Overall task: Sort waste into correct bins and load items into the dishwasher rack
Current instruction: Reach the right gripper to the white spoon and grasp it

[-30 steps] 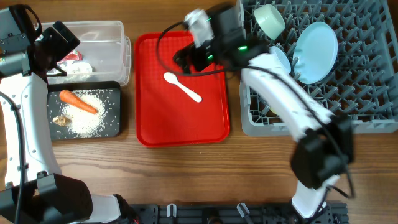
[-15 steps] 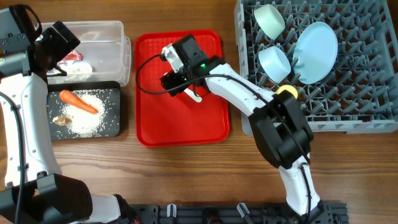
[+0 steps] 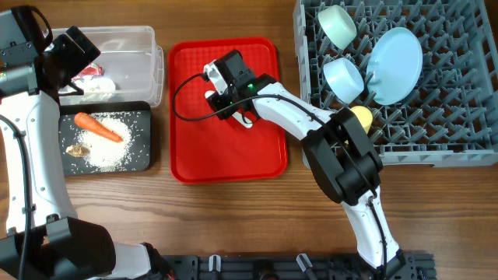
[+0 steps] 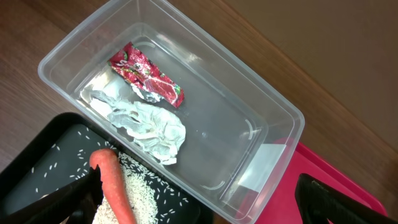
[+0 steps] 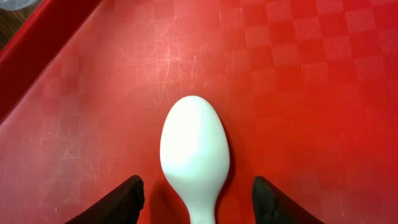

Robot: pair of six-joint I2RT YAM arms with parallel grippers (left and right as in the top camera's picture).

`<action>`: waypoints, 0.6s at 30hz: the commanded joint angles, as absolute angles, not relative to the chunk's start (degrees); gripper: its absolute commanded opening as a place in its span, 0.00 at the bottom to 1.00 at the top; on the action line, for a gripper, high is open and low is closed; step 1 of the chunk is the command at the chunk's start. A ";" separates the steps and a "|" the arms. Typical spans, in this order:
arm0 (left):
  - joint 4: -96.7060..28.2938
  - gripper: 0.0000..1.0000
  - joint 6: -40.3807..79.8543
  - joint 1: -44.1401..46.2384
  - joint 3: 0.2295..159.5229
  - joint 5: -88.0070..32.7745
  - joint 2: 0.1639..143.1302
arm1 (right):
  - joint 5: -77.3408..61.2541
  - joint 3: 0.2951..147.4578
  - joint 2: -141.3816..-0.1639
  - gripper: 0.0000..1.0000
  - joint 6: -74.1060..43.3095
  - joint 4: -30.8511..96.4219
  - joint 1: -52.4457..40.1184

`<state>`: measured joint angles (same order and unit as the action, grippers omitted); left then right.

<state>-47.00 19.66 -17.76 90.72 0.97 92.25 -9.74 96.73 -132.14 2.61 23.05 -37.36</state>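
- Overhead: a brown wood-grain table (image 3: 233, 218) fills the view. A black rail of fittings (image 3: 311, 263) runs along its near edge, and no more of the room shows.
- Overhead: the flat red plastic tray (image 3: 194, 159) lies mid-table. Just left of its far half sits the clear rectangular plastic tub (image 3: 149, 48). Just left of its near half lies the shallow black rectangular tray (image 3: 145, 140), holding the orange carrot (image 3: 98, 127), loose white rice (image 3: 118, 146) and brownish food scraps (image 3: 76, 150).
- Overhead: just right of the red tray stands the large square grey pegged crate (image 3: 436, 128). It carries a small pale green bowl (image 3: 337, 26), a small pale blue bowl (image 3: 345, 78), the large round light-blue plate (image 3: 395, 54) and the small yellow cup (image 3: 361, 118). The cup sits on the crate's side nearest the red tray.
- Overhead: the right gripper (image 3: 236, 109) hangs over the red tray's far half, above the slim white plastic spoon (image 3: 247, 119).
- Left wrist: the left gripper (image 4: 198, 182) hovers over the tub and the black tray, left of the red tray, with its dark fingers (image 4: 81, 199) spread wide and holding nothing. In the tub lie the red-and-white crinkled wrapper (image 4: 147, 78) and the crumpled white tissue (image 4: 146, 124). Bare wood shows beyond.
- Right wrist: scuffed, checker-textured red tray surface fills the frame. The spoon's neck lies between the right fingertips, which stand apart on either side, with red showing between each and the spoon.
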 commanded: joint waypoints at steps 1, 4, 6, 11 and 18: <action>-47.05 1.00 20.18 -18.02 90.96 0.49 91.42 | -7.79 96.25 -135.22 0.58 1.32 24.84 -38.15; -47.05 0.99 20.18 -18.02 90.96 0.49 91.42 | -7.42 96.25 -135.24 0.48 1.19 24.82 -38.70; -47.05 1.00 20.18 -18.02 90.96 0.49 91.42 | -6.66 96.25 -135.24 0.35 1.08 24.40 -39.05; -47.05 1.00 20.18 -18.02 90.96 0.49 91.42 | 1.06 96.25 -137.08 0.28 -0.34 23.00 -40.40; -47.05 1.00 20.18 -18.02 90.96 0.49 91.42 | 7.81 96.27 -138.34 0.21 -0.23 23.64 -41.82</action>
<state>-47.00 19.68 -17.76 90.72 0.97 92.25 3.29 97.36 -133.32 0.82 21.61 -41.63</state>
